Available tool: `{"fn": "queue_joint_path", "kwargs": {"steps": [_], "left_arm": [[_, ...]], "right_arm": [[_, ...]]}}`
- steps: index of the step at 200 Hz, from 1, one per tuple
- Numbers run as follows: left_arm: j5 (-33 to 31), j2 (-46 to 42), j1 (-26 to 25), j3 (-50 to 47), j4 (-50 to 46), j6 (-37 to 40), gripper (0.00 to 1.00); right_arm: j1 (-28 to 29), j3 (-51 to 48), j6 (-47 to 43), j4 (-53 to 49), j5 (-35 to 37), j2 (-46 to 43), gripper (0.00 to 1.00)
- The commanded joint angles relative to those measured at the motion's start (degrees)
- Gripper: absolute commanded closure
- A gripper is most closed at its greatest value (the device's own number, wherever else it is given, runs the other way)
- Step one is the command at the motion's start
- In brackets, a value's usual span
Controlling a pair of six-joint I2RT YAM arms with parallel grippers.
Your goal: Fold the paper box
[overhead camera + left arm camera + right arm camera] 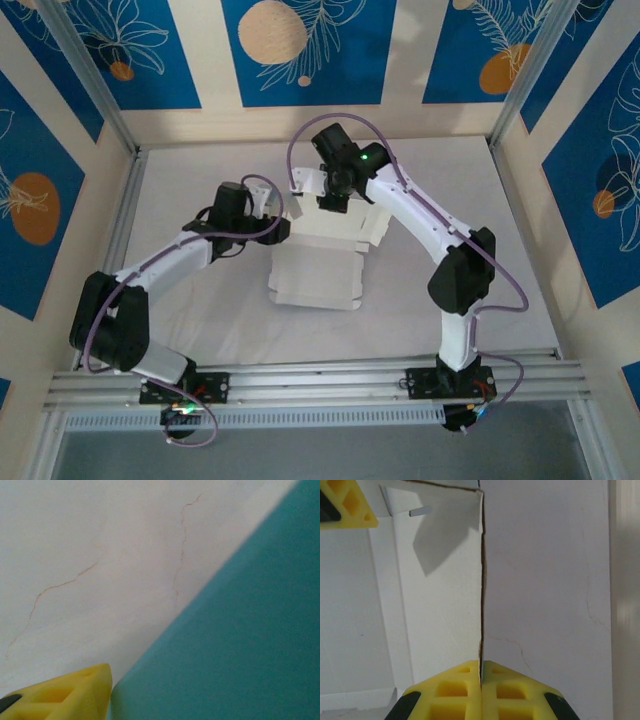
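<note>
Toward the far edge of the desk (380, 330), midway across, the box (315, 275) lies part-folded. The right jaws pinch a flap (445, 595), and the left jaws stand part open. Hold that flap upright while creasing the left wall. The right wrist view gives the clamped edge, the left wrist view the blue face (240, 640), and the top view both arms' places.

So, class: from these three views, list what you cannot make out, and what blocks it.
1. Top external: the left hand has its fingertips under its own wrist, so contact with the paper box is hidden.
2. Left wrist: one yellow finger is in frame, its partner hidden behind the blue face; the jaws stand part open, but the exact gap is unclear.
3. Right wrist: the right hand pinches a card edge; the frame cuts off which flap.
</note>
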Motion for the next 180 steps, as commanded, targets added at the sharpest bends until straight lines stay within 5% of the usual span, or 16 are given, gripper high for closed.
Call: {"fn": "queue_joint_path", "kwargs": {"steps": [1, 71, 127, 180], "left_arm": [[0.9, -1.6, 0.9, 1.4, -3.4, -0.1, 0.43], [1.3, -12.6, 0.9, 3.7, -12.5, 4.0, 0.48], [11.9, -9.4, 0.8, 4.8, -12.1, 2.4, 0.54], [5.4, -4.5, 0.8, 5.9, -10.3, 4.0, 0.53]], "right_arm": [[0.2, -0.5, 0.1, 0.5, -1.5, -3.4, 1.00], [-0.1, -0.5, 0.3, 0.5, -1.3, -3.1, 1.00], [0.3, -0.2, 0.4, 0.2, -1.5, -3.2, 1.00], [0.9, -0.3, 0.4, 0.0, -1.3, -4.2, 1.00]]}}
